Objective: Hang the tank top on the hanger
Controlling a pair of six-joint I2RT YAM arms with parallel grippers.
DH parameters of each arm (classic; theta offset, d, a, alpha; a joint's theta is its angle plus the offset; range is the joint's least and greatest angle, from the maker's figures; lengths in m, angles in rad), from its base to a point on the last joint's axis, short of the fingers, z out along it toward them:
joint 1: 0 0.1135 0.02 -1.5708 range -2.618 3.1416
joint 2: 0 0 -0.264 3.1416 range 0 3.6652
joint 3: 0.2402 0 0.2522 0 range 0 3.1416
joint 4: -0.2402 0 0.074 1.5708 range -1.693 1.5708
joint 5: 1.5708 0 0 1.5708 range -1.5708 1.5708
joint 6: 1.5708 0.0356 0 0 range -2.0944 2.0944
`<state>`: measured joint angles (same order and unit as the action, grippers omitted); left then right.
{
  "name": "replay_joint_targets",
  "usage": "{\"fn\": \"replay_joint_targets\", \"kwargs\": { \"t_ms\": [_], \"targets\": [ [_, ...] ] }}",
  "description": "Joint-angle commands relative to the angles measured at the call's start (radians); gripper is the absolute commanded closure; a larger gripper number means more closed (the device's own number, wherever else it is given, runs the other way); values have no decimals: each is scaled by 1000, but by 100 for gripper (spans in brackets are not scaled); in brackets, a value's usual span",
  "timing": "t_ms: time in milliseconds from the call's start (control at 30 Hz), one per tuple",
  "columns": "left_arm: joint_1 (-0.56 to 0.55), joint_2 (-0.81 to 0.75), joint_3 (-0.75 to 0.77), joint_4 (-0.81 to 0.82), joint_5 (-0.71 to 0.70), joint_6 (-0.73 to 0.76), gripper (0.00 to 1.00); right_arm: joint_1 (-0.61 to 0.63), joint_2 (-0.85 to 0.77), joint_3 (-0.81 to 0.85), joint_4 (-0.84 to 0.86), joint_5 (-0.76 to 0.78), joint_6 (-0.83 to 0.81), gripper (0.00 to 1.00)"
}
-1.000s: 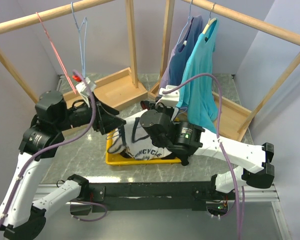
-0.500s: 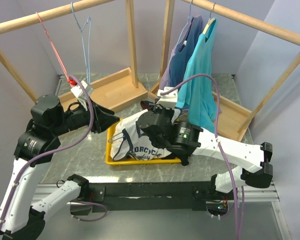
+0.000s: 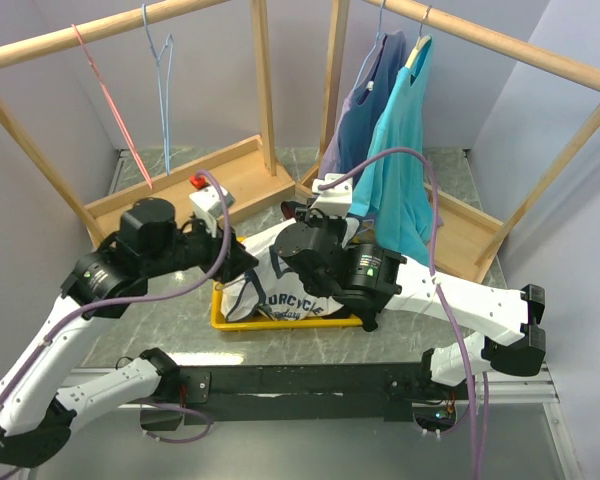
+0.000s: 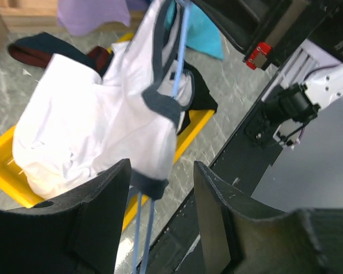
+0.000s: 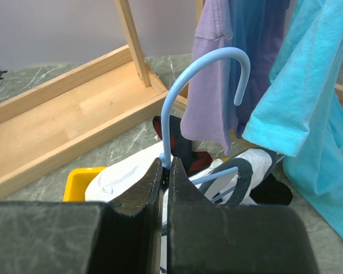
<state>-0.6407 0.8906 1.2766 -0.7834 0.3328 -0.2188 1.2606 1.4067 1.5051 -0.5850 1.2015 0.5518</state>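
Two arms are on one garment here. Nearest, at the bottom of the left wrist view, the left gripper (image 4: pixel 160 214) has its jaws standing apart. The light-blue wire of the hanger (image 4: pixel 181 51) and the navy hem of the tank top (image 4: pixel 91 131) run down between them, neither pinched. Just beyond, one navy-trimmed opening sits round the wire, while the white bulk sags onto the yellow tray (image 4: pixel 3 171) on the table (image 4: pixel 240 85). At lower centre of the right wrist view, the right gripper (image 5: pixel 166 170) is clamped tight on the hanger's neck, below the hook. Farther back, upper right of the top view, a turquoise T-shirt (image 3: pixel 405 140) hangs from the wooden rail (image 3: pixel 500 45). The danger, I'd say: if the left jaws close now they could catch wire and hem together. A pull could then drag the strap off, or twist the hanger in that thin grip.
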Motion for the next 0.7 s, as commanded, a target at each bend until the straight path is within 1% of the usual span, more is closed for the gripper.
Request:
{"fn": "replay_joint_targets", "kwargs": {
  "t_ms": [0,100,233,500,567,600,667],
  "targets": [
    [-86,28,-19,32,-182,1,46,-10,-2,12,30,-5,5,100],
    [-126,45,-22,35,-259,4,48,-13,-5,7,30,-16,2,100],
    [-166,45,-43,42,-320,7,51,-15,-11,-2,42,-25,-1,100],
    [-204,30,-95,58,-330,4,55,-13,-2,4,43,-31,-10,100],
    [-217,19,-120,71,-331,-4,59,-15,3,12,37,-30,-10,100],
    [-220,16,-129,78,-360,-7,60,-13,6,14,37,-31,-10,100],
    [-228,-7,-160,108,-370,-19,77,-15,9,17,39,-36,-13,100]
  ]
}}
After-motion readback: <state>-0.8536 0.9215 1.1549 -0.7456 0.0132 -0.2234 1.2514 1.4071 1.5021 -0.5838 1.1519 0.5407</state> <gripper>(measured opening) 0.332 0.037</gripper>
